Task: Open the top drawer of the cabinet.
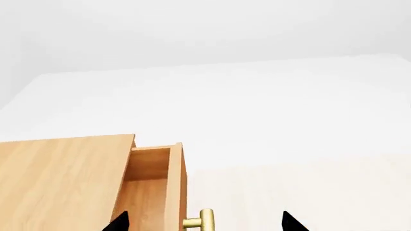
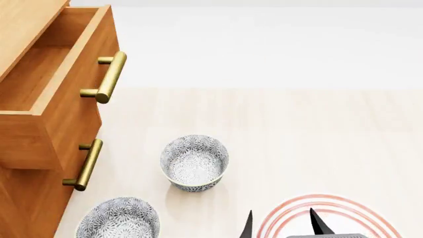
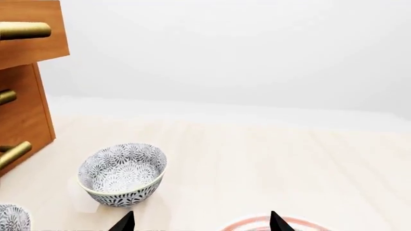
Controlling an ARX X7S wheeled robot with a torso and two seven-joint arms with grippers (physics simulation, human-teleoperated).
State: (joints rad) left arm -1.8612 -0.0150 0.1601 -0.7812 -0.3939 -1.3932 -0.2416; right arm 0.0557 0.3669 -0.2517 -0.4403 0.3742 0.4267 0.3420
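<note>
Left pincer: two black fingertips showing in its wrist view, spread wide, gripping nothing; the end of a brass bar is sitting well beyond them without touching either tip. This pincer is not showing in the head view.

Right pincer: black fingertips parted, holding nothing, hanging at 6 o'clock in the head view over a white plate with red concentric rings.

Top drawer: orange-brown wooden front with a brass cylindrical bar handle, sitting at 10 o'clock in the head view. It is standing pulled out from the orange-brown wooden cabinet, its plain wooden box showing bare inside. The task is looking largely done.

Second drawer's brass handle: sitting below, front shut flush.

Two grey-and-white patterned ceramic bowls: one near centre, one at 7 o'clock, both standing on the pale wooden floor near the cabinet.

Risks: the left pincer, clear of the handle, could nudge the drawer back toward shut if withdrawn at an angle. A base shift could be knocking the nearer bowls, which are sitting clear of the drawer's overhang.
</note>
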